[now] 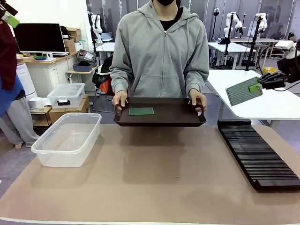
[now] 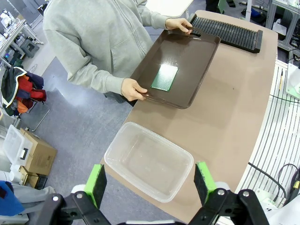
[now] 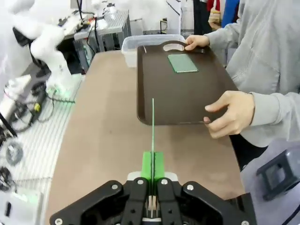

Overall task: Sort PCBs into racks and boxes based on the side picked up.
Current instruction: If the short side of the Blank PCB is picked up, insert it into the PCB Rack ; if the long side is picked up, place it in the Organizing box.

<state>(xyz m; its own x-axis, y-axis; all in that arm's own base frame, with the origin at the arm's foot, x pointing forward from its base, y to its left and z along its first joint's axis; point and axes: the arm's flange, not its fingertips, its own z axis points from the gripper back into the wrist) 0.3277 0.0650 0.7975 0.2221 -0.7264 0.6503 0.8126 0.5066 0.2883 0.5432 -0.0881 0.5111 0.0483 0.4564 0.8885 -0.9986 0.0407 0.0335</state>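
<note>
My right gripper is shut on the edge of a green PCB and holds it in the air above the far end of the black slotted rack. The right wrist view shows that PCB edge-on between the closed pads of the right gripper. A second PCB lies flat on a dark brown tray, which a person holds by both handles. My left gripper hangs open high over the clear box, with nothing between its fingers. The box sits at the table's left.
The tray hovers at the table's far edge between box and rack. Bare tan table surface lies in the middle and near side. A smaller lidded container and desks stand off the table behind.
</note>
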